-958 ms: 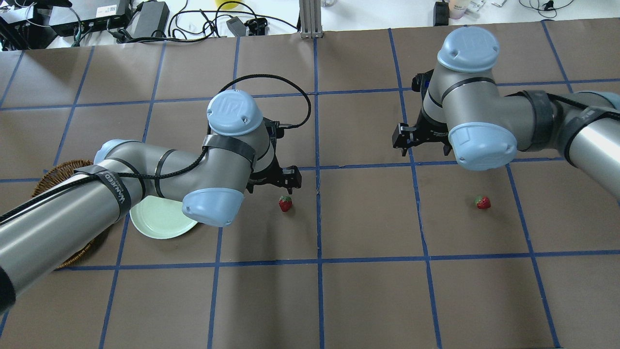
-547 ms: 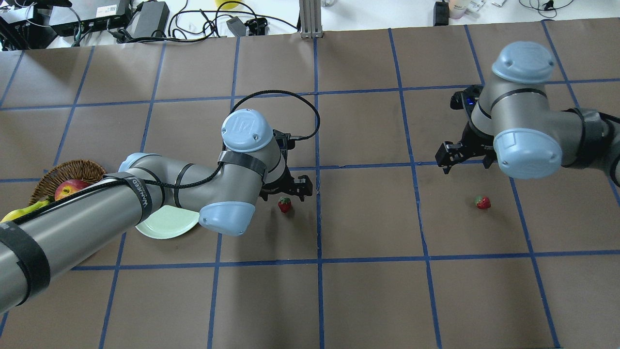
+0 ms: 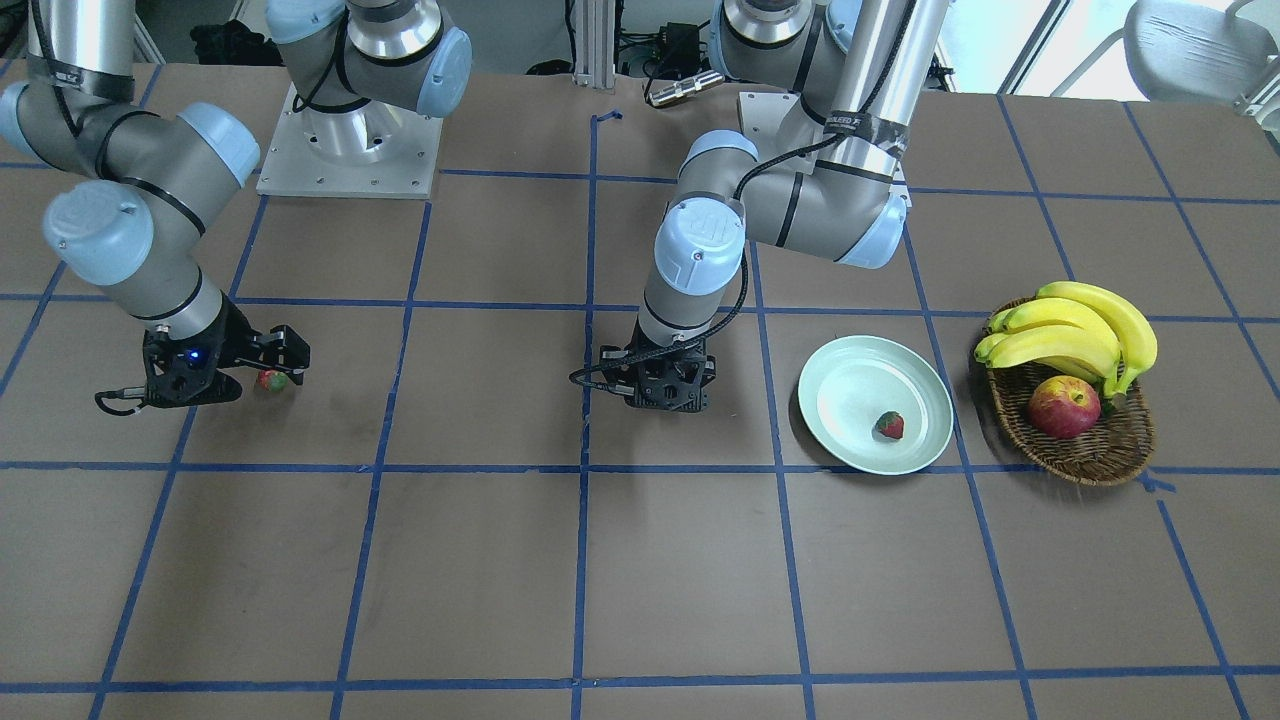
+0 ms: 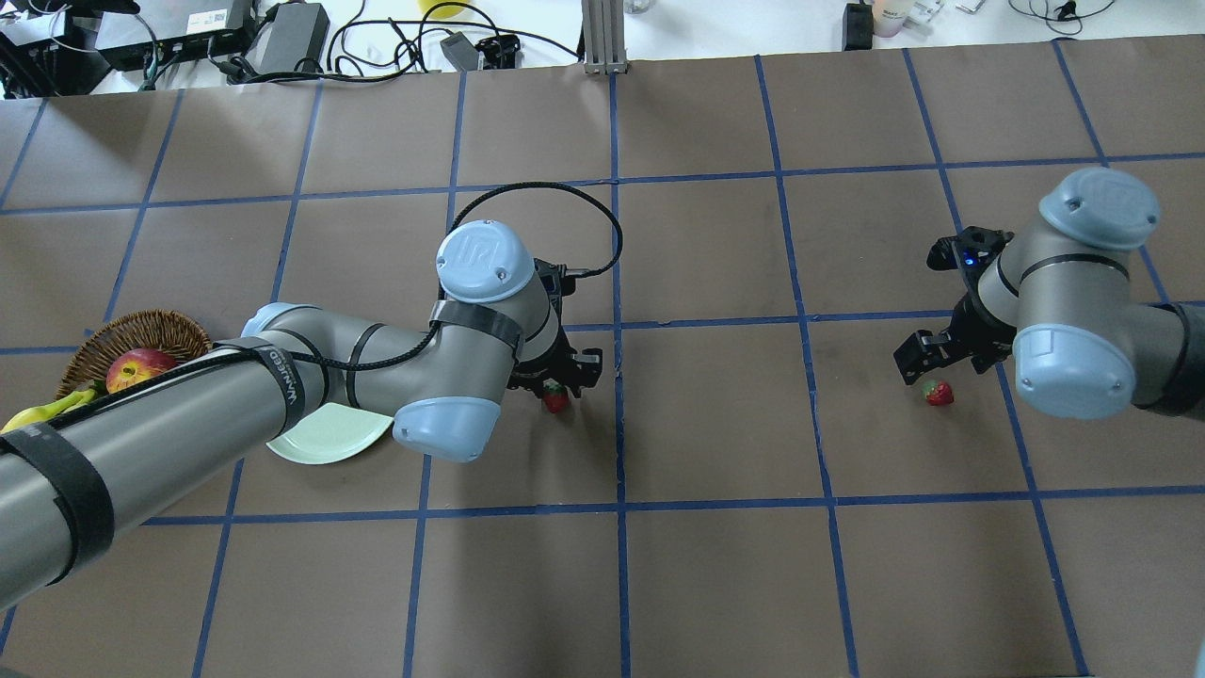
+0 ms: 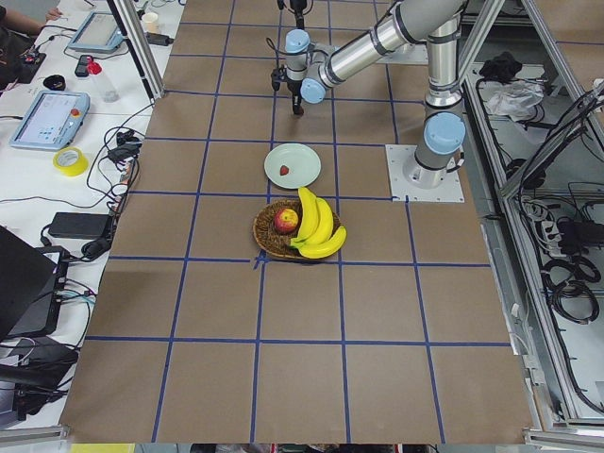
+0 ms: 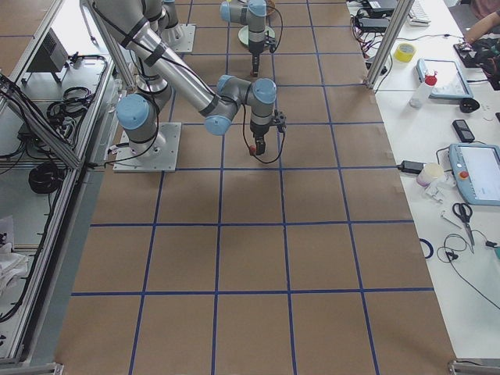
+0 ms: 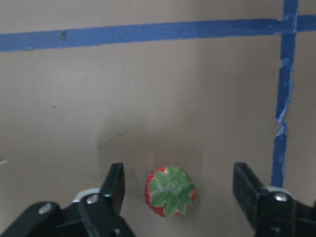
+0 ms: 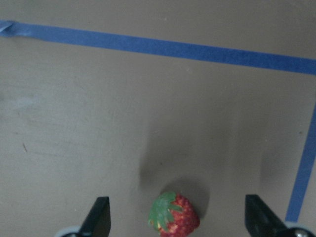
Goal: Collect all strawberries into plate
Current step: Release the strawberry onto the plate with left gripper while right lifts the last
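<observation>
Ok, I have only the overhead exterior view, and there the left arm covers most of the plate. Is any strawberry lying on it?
Observer: Yes. The front-facing view shows one strawberry lying on the plate.
Operator: And the left gripper, is it shut on the berry under it?
Observer: No. In the left wrist view the left gripper is open, with one finger on each side of the middle strawberry, not touching it.
Operator: And the right gripper?
Observer: The right wrist view shows the right gripper open as well, with the right-hand strawberry on the table between its fingers.
</observation>
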### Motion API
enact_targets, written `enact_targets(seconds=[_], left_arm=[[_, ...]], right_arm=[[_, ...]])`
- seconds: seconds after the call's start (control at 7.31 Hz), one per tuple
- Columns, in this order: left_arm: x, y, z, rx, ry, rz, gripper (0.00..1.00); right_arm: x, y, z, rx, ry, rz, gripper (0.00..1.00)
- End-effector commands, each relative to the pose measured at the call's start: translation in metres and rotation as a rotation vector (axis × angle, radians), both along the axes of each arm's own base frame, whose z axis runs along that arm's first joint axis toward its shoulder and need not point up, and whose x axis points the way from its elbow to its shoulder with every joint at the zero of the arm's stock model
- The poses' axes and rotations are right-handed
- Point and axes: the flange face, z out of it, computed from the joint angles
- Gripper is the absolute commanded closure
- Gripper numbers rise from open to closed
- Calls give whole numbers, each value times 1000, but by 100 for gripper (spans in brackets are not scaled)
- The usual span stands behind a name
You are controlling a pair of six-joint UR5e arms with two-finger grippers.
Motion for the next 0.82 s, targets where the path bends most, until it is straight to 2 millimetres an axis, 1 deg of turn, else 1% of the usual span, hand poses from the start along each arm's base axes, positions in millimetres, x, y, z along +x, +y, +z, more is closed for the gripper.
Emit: enact_targets(seconds=[0.0,0.14,0.27,0.41,0.55,0.68], left_arm=[[1,0,-3,7,-6,-6,100],[5,-10,30,-49,-1,-8,100],[24,-28,71,-63,-49,-14,100],[54,-45,97,-35,-67,-51,100],[93,-53,112,-22,-71,-41,100],[144,-60,112,1,-74,-66,100]], right_arm=[[2,8,-12,-15,2,9,10],[1,8,-14,-8,4,13,18],[1,9,-14,-5,11,14,34],[1,9,-14,-3,8,13,50],[0,9,-14,1,14,15,67],[0,9,-14,1,14,12,82]])
